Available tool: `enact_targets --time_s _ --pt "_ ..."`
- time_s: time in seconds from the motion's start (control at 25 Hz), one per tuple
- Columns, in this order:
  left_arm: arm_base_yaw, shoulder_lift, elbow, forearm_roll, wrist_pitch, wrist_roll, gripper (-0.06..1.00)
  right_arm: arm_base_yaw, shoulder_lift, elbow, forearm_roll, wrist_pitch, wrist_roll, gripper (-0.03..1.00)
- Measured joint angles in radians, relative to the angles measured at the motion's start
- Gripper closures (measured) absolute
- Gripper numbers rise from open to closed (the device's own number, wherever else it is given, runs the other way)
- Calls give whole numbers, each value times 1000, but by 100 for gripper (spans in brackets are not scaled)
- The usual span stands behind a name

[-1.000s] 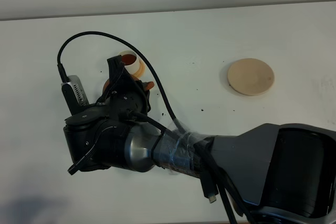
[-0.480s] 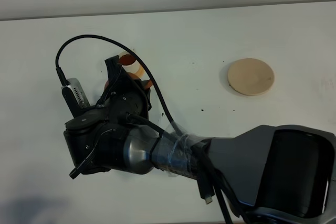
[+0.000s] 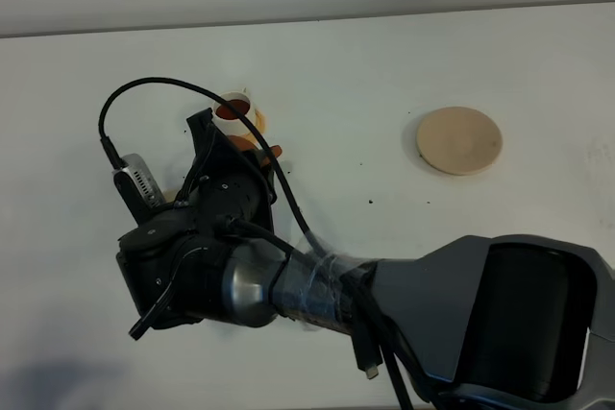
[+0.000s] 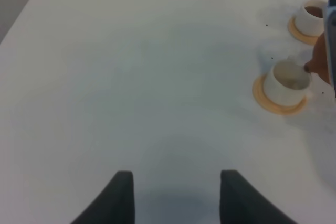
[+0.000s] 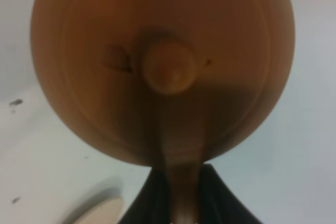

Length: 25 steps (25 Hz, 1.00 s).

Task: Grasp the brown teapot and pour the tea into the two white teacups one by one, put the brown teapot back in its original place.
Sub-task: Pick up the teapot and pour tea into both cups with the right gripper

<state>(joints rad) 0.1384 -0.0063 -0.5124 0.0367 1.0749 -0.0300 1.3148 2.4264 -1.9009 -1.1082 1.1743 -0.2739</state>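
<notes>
— Where is the teapot (image 5: pixel 163 66) and what is gripping it?

— It is up off the desk (image 3: pixel 384 64), on the left side. The right hand (image 5: pixel 181 203) is clamped on its handle, with a dark finger on each side. The right wrist camera looks straight down on the lid and its knob.

— What stands around it?

— There are two cups on orange saucers. From the left wrist, the far cup (image 4: pixel 313 16) holds brown tea. The spout sits just beside the rim of the near cup (image 4: pixel 286 80) — I cannot tell what that one holds. The pale disc (image 3: pixel 459 140) lies well apart on the right, with nothing on it.

— Is anything in the way?

— From overhead the right arm (image 3: pixel 288 280) and its looping cable (image 3: pixel 163 84) cover the teapot and the near cup. Only the far cup shows.

— And the left hand (image 4: pixel 176 198)?

— Its fingers (image 4: pixel 122 198) are partly open with nothing between them, over bare desk well away from the cups.

— What has changed since a second ago?

— The wrist has slid a little toward the front edge. The far cup was half hidden behind the hand — now its brown tea is in plain sight. The disc has not moved.
</notes>
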Motion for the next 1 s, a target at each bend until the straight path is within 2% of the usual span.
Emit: enact_targets --time_s 1.0 --pt "0 0 0 0 0 0 56 22 7 0 -130 3 -53 88"
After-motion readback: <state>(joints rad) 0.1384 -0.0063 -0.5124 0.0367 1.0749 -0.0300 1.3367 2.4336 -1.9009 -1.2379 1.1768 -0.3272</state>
